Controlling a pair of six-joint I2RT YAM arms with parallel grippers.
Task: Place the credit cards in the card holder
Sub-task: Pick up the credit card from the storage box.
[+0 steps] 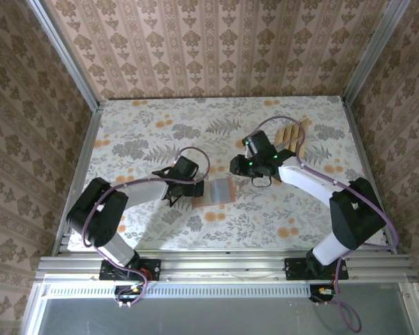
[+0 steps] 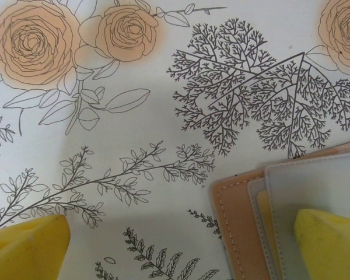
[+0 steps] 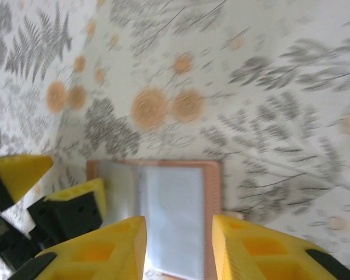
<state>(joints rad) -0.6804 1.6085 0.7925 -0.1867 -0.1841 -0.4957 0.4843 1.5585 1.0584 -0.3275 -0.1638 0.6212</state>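
Card holder (image 1: 214,191) lies open mid-counter (image 1: 140,132), a bit toward the near edge. My left gripper (image 2: 179,248) is spread wide, one finger over the holder's edge. Right gripper (image 3: 179,245) hangs above it, jaws apart, nothing between them. Credit cards (image 1: 291,135) sit toward the far right corner.

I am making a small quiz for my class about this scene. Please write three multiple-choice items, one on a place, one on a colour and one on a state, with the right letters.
1. Where on the table do the credit cards lie, seen from above? A near left; B far right; C centre.
2. What colour are the right gripper's fingers? A blue; B yellow; C red.
3. How is the card holder? A folded shut; B lifted up; C lying open.
Key: 1 B, they are fanned out there; 2 B, the right wrist view shows yellow; 3 C, its grey inner panels face up.
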